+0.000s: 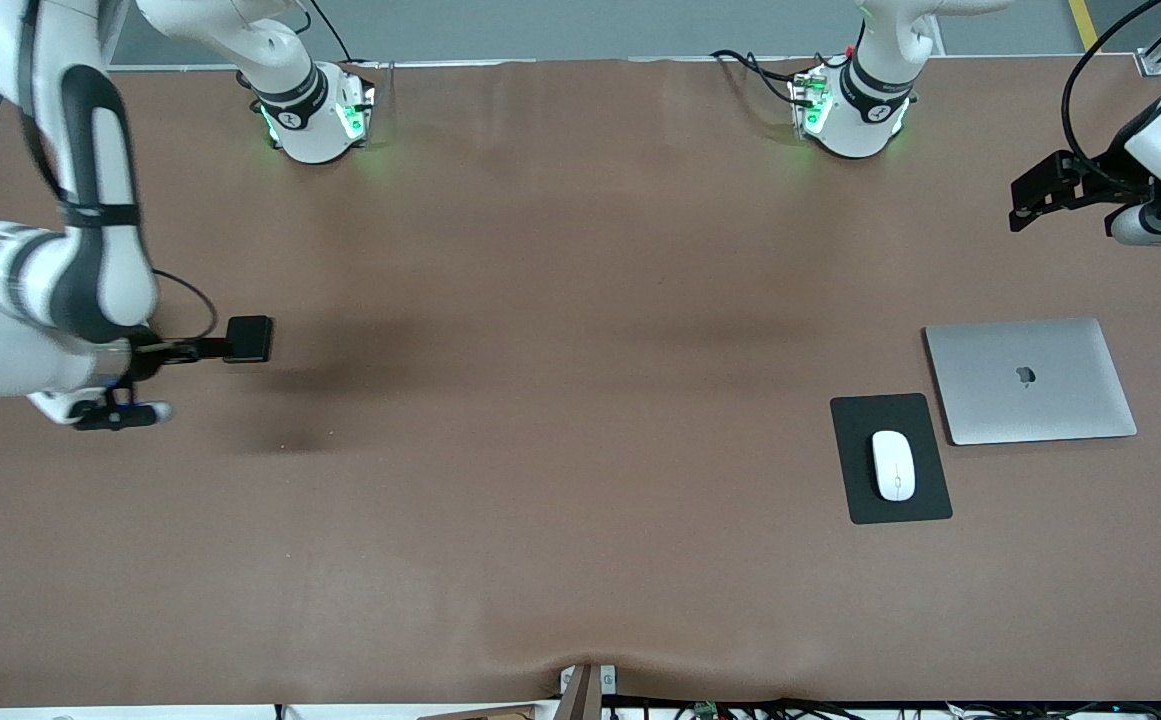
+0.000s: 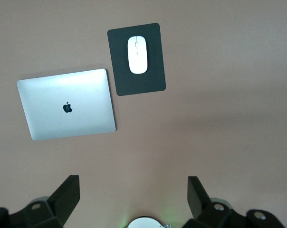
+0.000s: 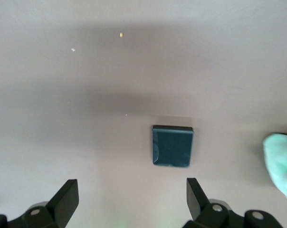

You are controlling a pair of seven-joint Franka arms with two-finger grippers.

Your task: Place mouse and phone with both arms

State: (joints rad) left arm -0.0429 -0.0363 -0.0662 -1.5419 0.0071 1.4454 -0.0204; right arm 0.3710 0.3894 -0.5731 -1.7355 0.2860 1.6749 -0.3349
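Observation:
The white mouse (image 1: 894,465) lies on a black mouse pad (image 1: 918,502) toward the left arm's end of the table. It also shows in the left wrist view (image 2: 138,54). The small black phone (image 1: 250,338) lies flat on the table toward the right arm's end and shows in the right wrist view (image 3: 172,145). My right gripper (image 1: 120,413) hangs open and empty above the table beside the phone, apart from it (image 3: 131,183). My left gripper (image 1: 1155,228) is open and empty, high over the table's edge, apart from the mouse (image 2: 133,179).
A closed silver laptop (image 1: 1030,380) lies beside the mouse pad, also in the left wrist view (image 2: 67,104). The pad (image 2: 148,80) touches none of it. A blurred pale green shape (image 3: 281,166) sits at the edge of the right wrist view. The brown table (image 1: 560,450) spans the view.

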